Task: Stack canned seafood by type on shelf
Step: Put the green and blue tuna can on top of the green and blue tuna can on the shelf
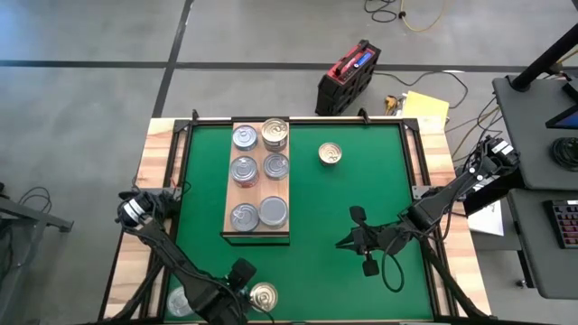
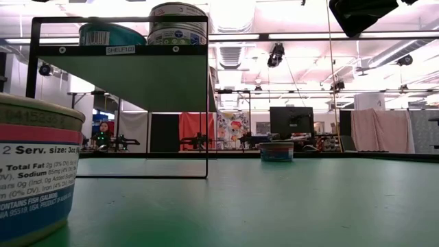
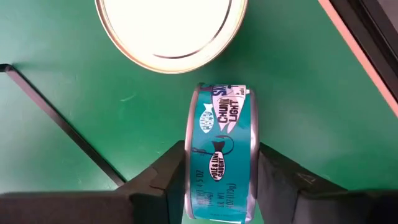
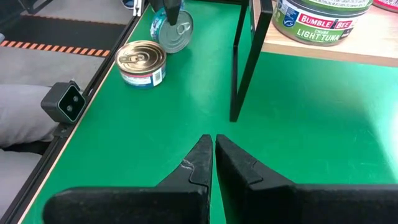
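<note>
My left gripper (image 3: pixel 221 183) points straight down at the table's near edge, shut on a teal-labelled can (image 3: pixel 221 149) that stands on its edge. The same can (image 4: pixel 173 28) shows in the right wrist view. Beside it on the mat stands a gold-lidded can (image 1: pixel 264 295), upright. The shelf (image 1: pixel 256 235) is a wooden board on a black frame and carries several cans, among them a stack of two (image 2: pixel 177 24). One more gold-lidded can (image 1: pixel 330 154) stands alone on the mat to the shelf's right. My right gripper (image 4: pixel 211 155) hovers shut over the mat, holding nothing. My left gripper pinches the teal can between its two fingers (image 3: pixel 163 183), one on each flat face. The labelled wall (image 3: pixel 221 124) faces up between them. The fingers come from above, pointing down. The can stands on edge, and its lower rim (image 4: pixel 166 48) seems to rest on the mat.
The table's near edge and its wooden rim (image 3: pixel 364 53) lie close to the left gripper. A small grey camera box (image 4: pixel 65 102) sits at that edge near the gold-lidded can. Bare green mat (image 1: pixel 361 190) lies between the shelf and the right arm.
</note>
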Robot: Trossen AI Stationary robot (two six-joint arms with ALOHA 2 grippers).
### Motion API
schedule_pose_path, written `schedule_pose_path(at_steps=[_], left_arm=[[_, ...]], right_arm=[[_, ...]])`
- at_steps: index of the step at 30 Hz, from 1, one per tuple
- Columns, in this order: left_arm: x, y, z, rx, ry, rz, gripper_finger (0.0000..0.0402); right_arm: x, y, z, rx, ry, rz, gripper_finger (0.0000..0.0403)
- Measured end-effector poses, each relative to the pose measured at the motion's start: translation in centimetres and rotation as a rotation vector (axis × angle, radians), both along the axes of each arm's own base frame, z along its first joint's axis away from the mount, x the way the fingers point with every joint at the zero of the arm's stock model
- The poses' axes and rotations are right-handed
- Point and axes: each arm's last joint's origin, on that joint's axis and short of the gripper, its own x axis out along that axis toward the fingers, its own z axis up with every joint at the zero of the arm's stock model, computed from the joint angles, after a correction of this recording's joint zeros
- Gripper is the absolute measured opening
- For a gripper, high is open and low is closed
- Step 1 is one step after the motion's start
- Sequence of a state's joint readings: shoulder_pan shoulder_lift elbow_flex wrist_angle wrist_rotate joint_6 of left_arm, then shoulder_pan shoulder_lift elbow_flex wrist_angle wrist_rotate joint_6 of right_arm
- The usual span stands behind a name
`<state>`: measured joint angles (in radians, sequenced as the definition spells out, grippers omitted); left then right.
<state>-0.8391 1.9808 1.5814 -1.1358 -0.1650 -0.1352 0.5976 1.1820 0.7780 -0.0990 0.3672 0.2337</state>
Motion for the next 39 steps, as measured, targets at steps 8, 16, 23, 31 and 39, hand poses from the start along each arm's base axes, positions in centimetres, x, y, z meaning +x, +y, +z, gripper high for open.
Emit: schedule_pose_path(at_steps=[8,16,23,31,39], left_arm=[[-0.2,0.1,0.9,0.012,0.031,0.045,0.0127],[-0.7,-0.4,7.0,0.121,-0.196,0.164,0.0127],[-1.9,-0.5,12.1,0.166,-0.414,0.225,0.0127],[-2.1,-0.5,12.8,0.286,-0.617,0.191,0.0127],[-2.6,0.3,11.9,0.418,-0.659,0.108,0.0127]], right_arm=[[0.0,0.0,0.0,-0.001,0.0,0.001,0.0013],[0.0,0.0,0.0,-0.012,-0.002,0.008,0.0013],[0.0,0.0,0.0,-0.031,-0.005,0.019,0.0013],[0.0,0.0,0.0,-0.064,-0.011,0.039,0.0013],[0.0,0.0,0.0,-0.077,-0.013,0.047,0.0013]])
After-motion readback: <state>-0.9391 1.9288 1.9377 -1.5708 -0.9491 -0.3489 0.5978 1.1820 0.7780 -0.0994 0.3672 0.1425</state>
